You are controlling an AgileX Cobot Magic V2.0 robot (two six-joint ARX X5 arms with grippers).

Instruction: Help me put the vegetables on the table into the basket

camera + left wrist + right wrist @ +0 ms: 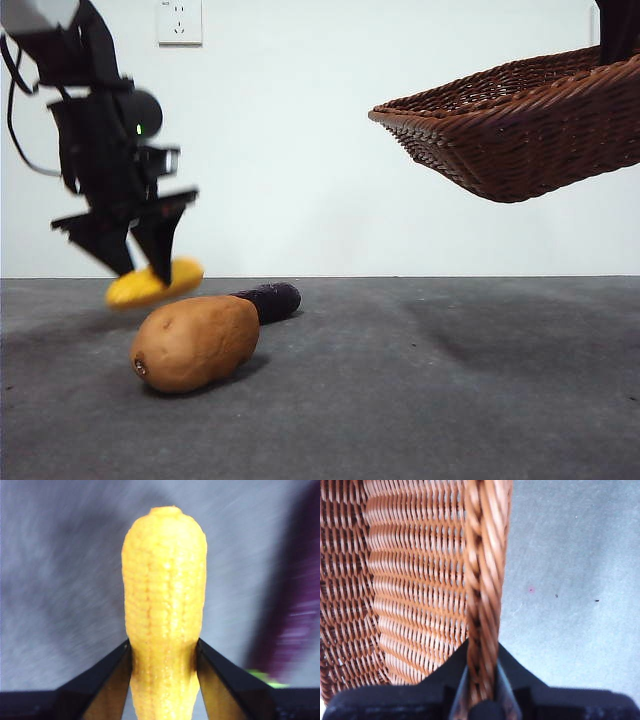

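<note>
The basket (520, 125) hangs in the air at the upper right of the front view, tilted, well clear of the table (420, 380). Only the right wrist view shows why: the right gripper (482, 680) is clamped narrowly on the braided rim, one jaw inside the weave and one outside, with grey table far beneath. In the front view that arm is just a dark piece at the top right corner.

The left gripper (140, 262) comes down from the upper left, its dark body upright and its jaws pointing down and slightly right. It grips the corn (155, 284), which is lifted just off the table. The left wrist view shows the pinch plainly: both jaws press the cob's (164, 610) lower sides, the cob pointing away from the camera.

One potato (195, 342) lies on the table below the corn. One eggplant (268, 300) lies behind it, its tip showing past the potato; the left wrist view catches it as a purple blur with a green stem.

One basket, three vegetables.
</note>
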